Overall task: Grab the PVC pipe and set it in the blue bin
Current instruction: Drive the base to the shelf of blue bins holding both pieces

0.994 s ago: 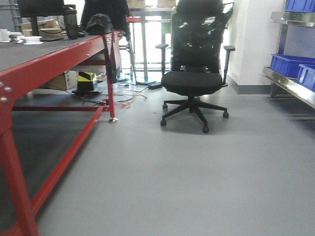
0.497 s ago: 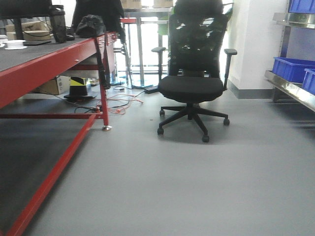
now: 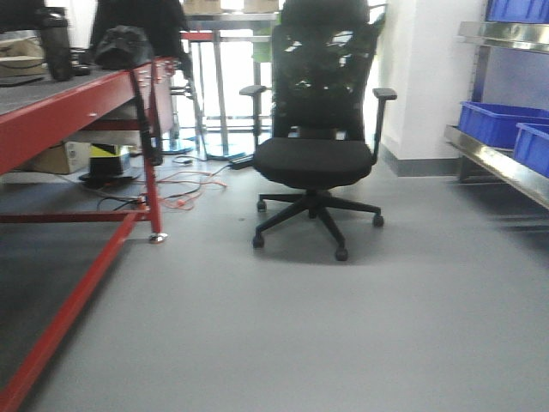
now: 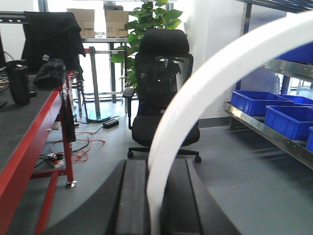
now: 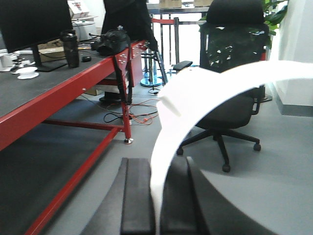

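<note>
Since half a second ago the front view has shifted. The office chair (image 3: pixel 313 163) now sits lower and further left in the frame and looks slightly larger. The near foot of the red-framed counter (image 3: pixel 77 112) has slid left and down. More of the blue bins (image 3: pixel 493 120) on the steel shelf (image 3: pixel 497 159) shows at the right edge. Neither arm appears in that view.

In the left wrist view, the left gripper (image 4: pixel 155 164) has its two dark fingers (image 4: pixel 132 196) drawn in against a white PVC pipe (image 4: pixel 230 58), which fills the gap between them. The pipe is clamped there and arcs up and away to the right, off the frame's edge.

The right gripper (image 5: pixel 156 161) shows the same in its own view. Its fingers (image 5: pixel 137 196) are closed onto a white curved pipe (image 5: pixel 220 83) that rises and bends to the right. Whether both grippers hold one pipe or two cannot be told.

The pipe is held up in the air, well apart from the bins. Past the left gripper the chair stands on the grey floor, with the bins in a row on the shelf to its right. To the left, the counter carries a dark bottle (image 4: pixel 19 83) and a black bag (image 4: pixel 49 73). Orange and black cables (image 3: pixel 184 184) lie on the floor beside the counter's leg. A monitor (image 5: pixel 29 19) stands on the counter in the right wrist view.
</note>
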Controlling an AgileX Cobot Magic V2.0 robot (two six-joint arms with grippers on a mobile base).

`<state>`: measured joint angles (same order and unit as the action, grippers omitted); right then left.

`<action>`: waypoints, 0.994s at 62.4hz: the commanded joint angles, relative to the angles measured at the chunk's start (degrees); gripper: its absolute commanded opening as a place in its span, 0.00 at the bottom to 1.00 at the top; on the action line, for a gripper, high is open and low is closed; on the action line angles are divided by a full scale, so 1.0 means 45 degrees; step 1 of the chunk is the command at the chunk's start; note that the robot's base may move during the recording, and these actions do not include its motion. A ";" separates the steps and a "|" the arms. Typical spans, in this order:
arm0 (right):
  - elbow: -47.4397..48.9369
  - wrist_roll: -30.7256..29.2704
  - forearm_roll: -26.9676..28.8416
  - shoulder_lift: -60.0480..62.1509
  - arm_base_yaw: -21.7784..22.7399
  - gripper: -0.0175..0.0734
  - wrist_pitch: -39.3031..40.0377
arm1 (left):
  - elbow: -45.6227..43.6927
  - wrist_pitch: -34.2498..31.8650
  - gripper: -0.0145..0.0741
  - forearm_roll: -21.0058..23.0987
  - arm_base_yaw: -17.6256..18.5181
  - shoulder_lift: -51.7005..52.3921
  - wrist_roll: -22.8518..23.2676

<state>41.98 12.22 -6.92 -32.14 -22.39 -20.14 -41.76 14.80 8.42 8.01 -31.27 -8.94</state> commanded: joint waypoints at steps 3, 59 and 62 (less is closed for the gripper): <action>-0.0018 -0.0028 -0.0142 0.0043 -0.0019 0.01 0.0381 | -0.0047 -0.0273 0.04 0.0026 0.0069 0.0049 -0.0015; -0.0018 -0.0028 -0.0142 0.0043 -0.0019 0.01 0.0381 | -0.0047 -0.0273 0.04 0.0026 0.0069 0.0049 -0.0015; -0.0018 -0.0028 -0.0142 0.0043 -0.0019 0.01 0.0381 | -0.0047 -0.0273 0.04 0.0026 0.0069 0.0049 -0.0015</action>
<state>41.98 12.21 -6.92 -32.14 -22.39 -20.02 -41.76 14.70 8.31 8.01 -31.27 -8.94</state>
